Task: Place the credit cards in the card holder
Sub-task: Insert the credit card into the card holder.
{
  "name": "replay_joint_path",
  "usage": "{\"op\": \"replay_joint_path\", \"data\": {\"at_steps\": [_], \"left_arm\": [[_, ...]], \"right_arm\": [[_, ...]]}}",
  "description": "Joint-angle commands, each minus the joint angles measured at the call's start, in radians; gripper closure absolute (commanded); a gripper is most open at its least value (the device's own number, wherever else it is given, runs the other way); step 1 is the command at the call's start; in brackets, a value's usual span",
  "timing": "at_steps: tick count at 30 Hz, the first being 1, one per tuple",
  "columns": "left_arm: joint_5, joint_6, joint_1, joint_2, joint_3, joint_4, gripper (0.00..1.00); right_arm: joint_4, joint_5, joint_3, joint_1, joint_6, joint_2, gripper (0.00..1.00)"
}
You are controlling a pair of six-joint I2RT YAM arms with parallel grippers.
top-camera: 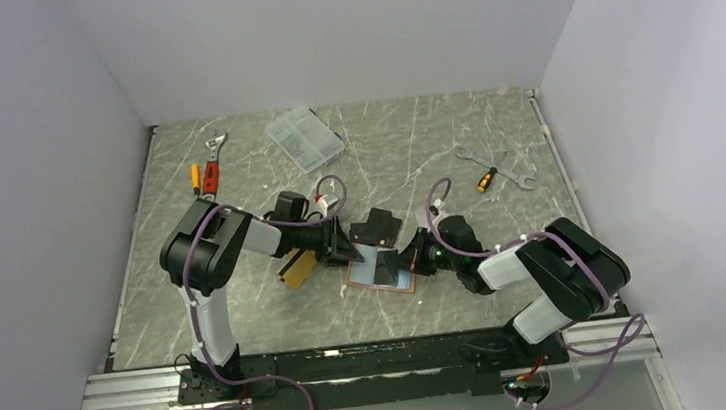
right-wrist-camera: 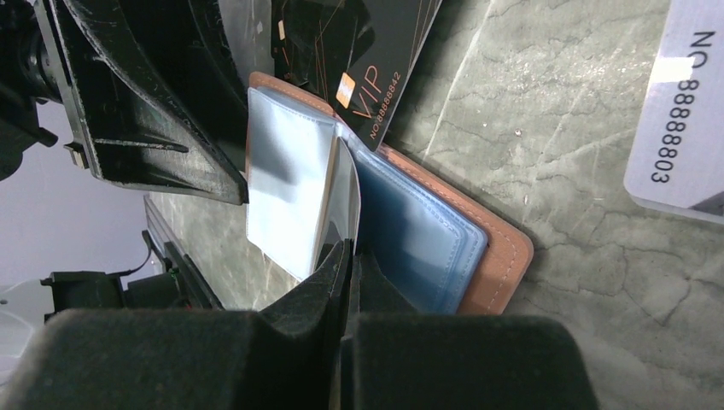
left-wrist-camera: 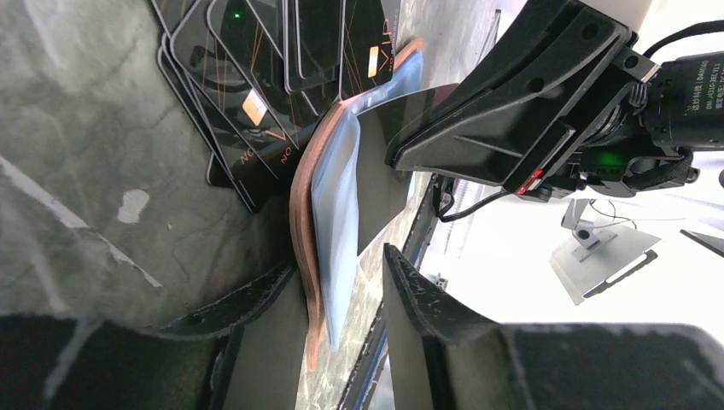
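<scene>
Right gripper [right-wrist-camera: 350, 258] is pinched closed on a dark card, holding that card at the pocket of the open card holder [right-wrist-camera: 427, 239]. The salmon-pink holder lies open on the marble-patterned table [top-camera: 249, 316] between the two arms, with its pale-blue inside facing up. Left gripper [left-wrist-camera: 337, 266] has its fingers spread on either side of the holder's opposite edge. One finger [left-wrist-camera: 248, 303] lies against the pink cover, while the other stands clear of the blue lining. A fan of black VIP cards [right-wrist-camera: 376, 68] lies at the holder's far edge, touching it. A silver-grey card [right-wrist-camera: 683, 128] printed with a number lies flat on the table, apart from the holder. An orange-gold card [top-camera: 295, 268] lies on the table near the left gripper, outside the holder.
</scene>
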Motion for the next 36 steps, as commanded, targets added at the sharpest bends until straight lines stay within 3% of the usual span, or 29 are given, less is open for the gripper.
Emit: {"op": "replay_joint_path", "data": {"at_steps": [1,6,10,13,36], "left_arm": [[-0.053,0.041,-0.037,-0.021,0.005,-0.024,0.58],[-0.053,0.039,-0.038,0.0,0.011,-0.031,0.62],[-0.078,0.063,-0.04,-0.011,0.023,-0.084,0.8],[-0.082,0.064,-0.042,-0.023,0.018,-0.084,0.86],[-0.05,0.057,-0.055,0.008,0.035,-0.074,0.82]], "right_arm": [[-0.138,-0.049,-0.013,0.034,-0.066,0.016,1.0],[-0.132,-0.064,-0.016,0.034,-0.076,0.009,1.0],[-0.12,-0.089,-0.019,0.034,-0.082,0.015,1.0],[-0.116,-0.073,-0.027,0.034,-0.076,0.009,1.0],[-0.072,-0.115,0.065,0.027,-0.125,0.151,1.0]]}}
